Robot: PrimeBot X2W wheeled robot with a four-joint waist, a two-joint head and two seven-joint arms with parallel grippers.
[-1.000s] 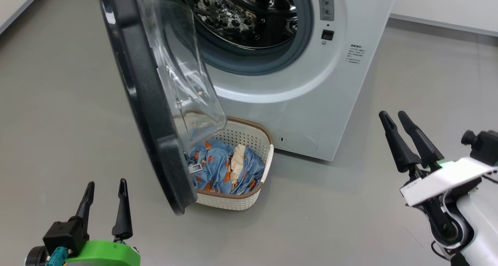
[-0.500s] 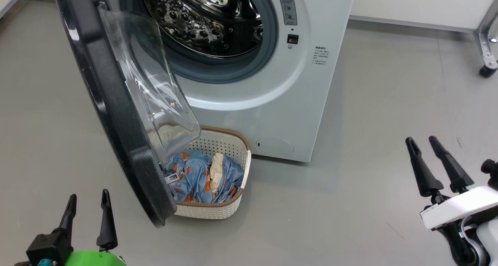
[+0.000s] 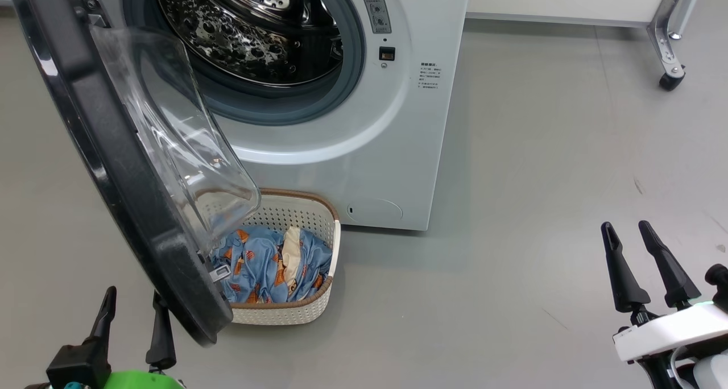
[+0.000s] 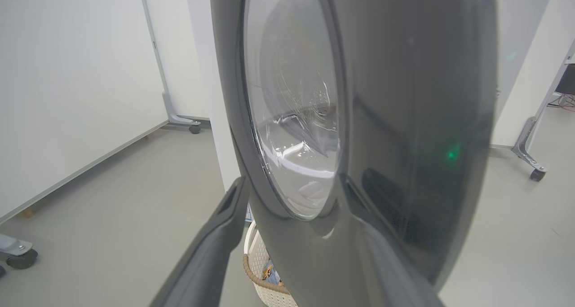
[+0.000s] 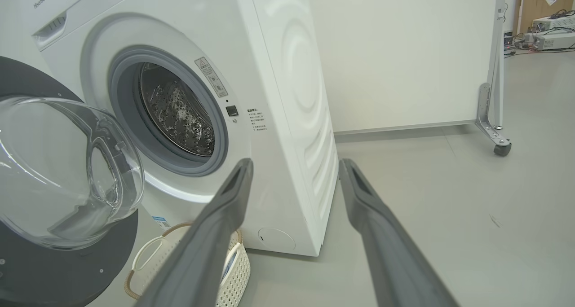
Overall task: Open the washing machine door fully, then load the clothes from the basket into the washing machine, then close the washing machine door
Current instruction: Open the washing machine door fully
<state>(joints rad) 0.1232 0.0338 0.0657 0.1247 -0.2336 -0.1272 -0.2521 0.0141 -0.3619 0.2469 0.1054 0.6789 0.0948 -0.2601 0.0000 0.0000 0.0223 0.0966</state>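
A big white front-loading washing machine (image 3: pixel 369 150), lettered Hisense, shows a dimpled steel drum (image 3: pixel 239 30) ringed by a grey rubber gasket (image 3: pixel 273 107). Its glossy black-rimmed door (image 3: pixel 114 167), clear bowl bulging, stands open over the cream perforated basket (image 3: pixel 284 315) holding crumpled blue cartoon-print clothes (image 3: pixel 256 264). The left gripper (image 3: pixel 135 295) and right gripper (image 3: pixel 625 227) are spread, empty.

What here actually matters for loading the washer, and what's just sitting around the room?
Part of the job:
- washing machine
- washing machine door, swung open
- basket on the floor in front of the machine
- clothes in the basket

Just lying about:
- white partition behind the machine
- wheeled metal foot at the far right
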